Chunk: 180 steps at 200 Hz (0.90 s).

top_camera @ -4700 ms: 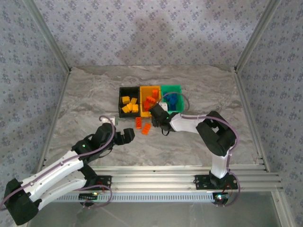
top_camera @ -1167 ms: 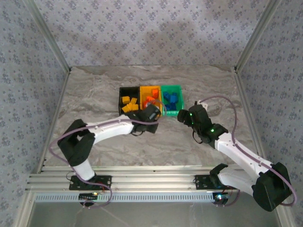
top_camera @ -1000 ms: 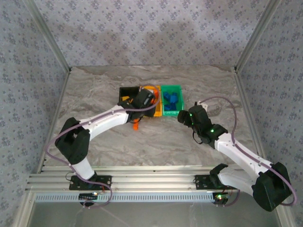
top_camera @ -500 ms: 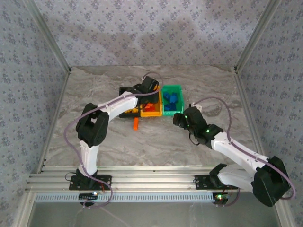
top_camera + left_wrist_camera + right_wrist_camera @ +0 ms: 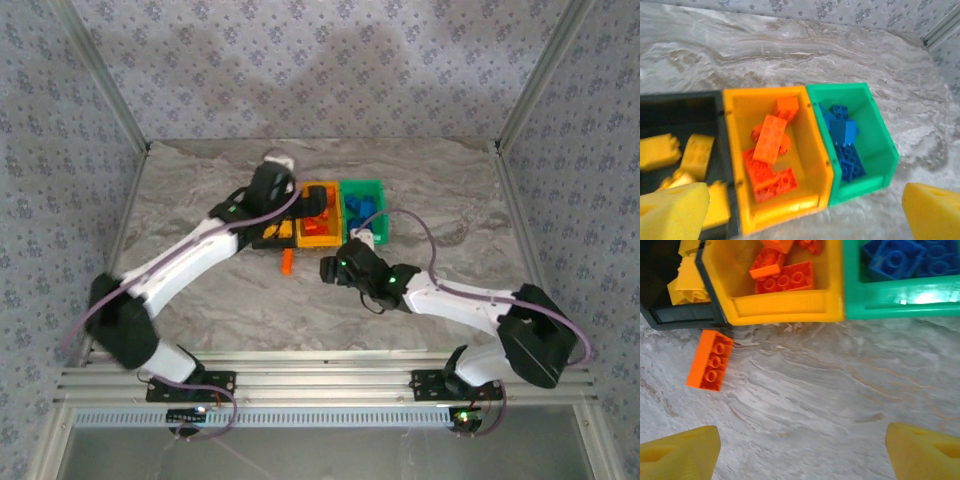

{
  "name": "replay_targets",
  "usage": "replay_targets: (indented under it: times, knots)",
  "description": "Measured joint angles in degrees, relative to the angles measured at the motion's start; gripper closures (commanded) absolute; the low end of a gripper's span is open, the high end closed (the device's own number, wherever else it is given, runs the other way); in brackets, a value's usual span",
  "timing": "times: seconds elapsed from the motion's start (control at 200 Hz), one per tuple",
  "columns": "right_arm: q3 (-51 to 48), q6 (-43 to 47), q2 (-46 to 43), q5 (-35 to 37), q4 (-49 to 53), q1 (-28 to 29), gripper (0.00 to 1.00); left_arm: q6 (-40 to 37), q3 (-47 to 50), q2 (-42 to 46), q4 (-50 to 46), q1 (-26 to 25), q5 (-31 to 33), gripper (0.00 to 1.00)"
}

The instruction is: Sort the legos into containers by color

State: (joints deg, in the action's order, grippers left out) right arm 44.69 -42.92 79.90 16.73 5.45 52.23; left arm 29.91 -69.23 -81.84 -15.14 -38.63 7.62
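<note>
The three bins (image 5: 318,212) sat joined in a row on the bench (image 5: 200,190). The black bin (image 5: 680,107) held yellow bricks (image 5: 696,155), the yellow bin (image 5: 815,145) red-orange bricks (image 5: 771,137), and the green bin (image 5: 880,135) blue bricks (image 5: 844,131). One loose brick (image 5: 710,360), red-orange, lay flat on the bench just beside the row's near side, where the black and yellow bins met. The left gripper (image 5: 800,215) hung over the black end of the row, its fingers spread wide with nothing between them. The right gripper (image 5: 802,452) hovered on the row's near side above bare bench, also spread and empty.
</note>
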Motion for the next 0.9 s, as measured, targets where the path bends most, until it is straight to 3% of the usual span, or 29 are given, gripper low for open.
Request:
replay_targets:
  times: [0.165, 0.355, 0.63, 0.899]
  knots:
    - [7.34, -0.87, 10.03, 1.33, -1.49, 2.45, 0.12, 3.26, 19.1, 19.28, 0.81, -0.11, 1.66, 0.0]
    - [16.33, -1.07, 21.59, 1.97, -1.55, 4.33, 0.12, 8.2, 34.18, 33.0, -5.75, -0.11, 4.5, 0.01]
    - [26.73, -1.05, 31.98, 2.01, 0.52, 5.49, 0.16, 13.49, 41.29, 51.52, -12.52, -0.11, 8.83, 0.0]
    - [34.51, -0.94, 37.88, 2.14, 6.27, 5.44, 0.37, 15.45, 42.62, 52.17, -14.69, -0.11, 10.25, 0.0]
